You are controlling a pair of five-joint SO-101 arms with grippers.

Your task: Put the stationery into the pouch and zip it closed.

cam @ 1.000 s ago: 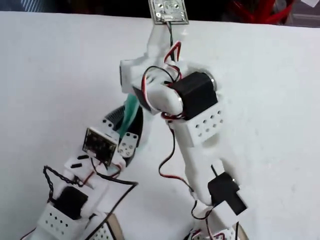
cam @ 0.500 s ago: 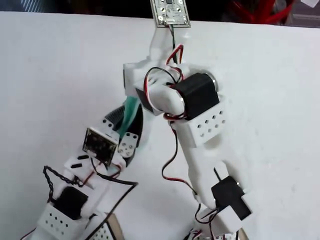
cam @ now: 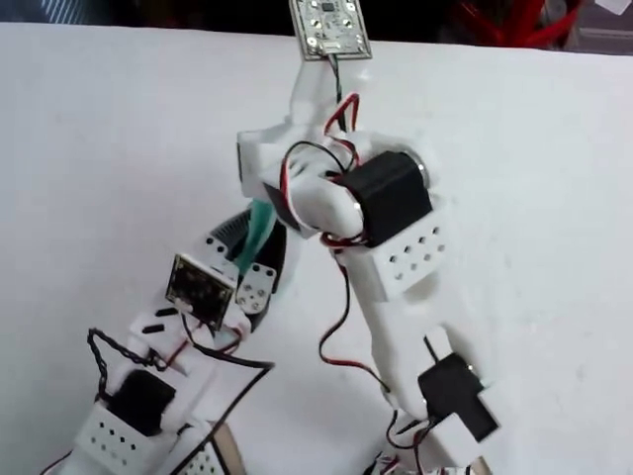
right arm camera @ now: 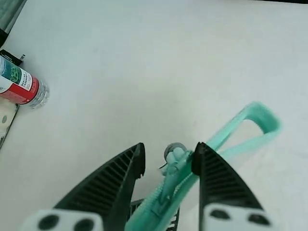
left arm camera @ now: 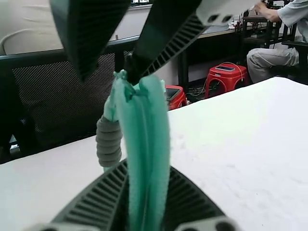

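The left claw (left arm camera: pixel 147 192) is pressed together on the pouch (left arm camera: pixel 144 125), whose green fabric is pinched edge-on between the two dark ribbed fingers. A ribbed grey tube (left arm camera: pixel 108 142) is seen against one side of the pouch, just beyond the fingers. At the pouch's far end the right claw's two fingers are spread, one touching the fabric there and the other held apart from it.

In the right wrist view, the right claw (right arm camera: pixel 169 147) is seen spread, with nothing clamped. The toothed edge of the pouch and a small round grey piece (right arm camera: pixel 173 154) lie between its fingertips, and the pouch is touched by one finger. A green loop (right arm camera: pixel 262 120) is carried by the pouch beyond that finger. A red, white and green bottle (right arm camera: pixel 19 84) lies on the white counter (right arm camera: pixel 144 57), well apart from the pouch.

In the high view, the pouch (cam: pixel 259 226) is seen as a green strip running between the two arms near the middle of the counter. Whether it rests on the counter cannot be told.
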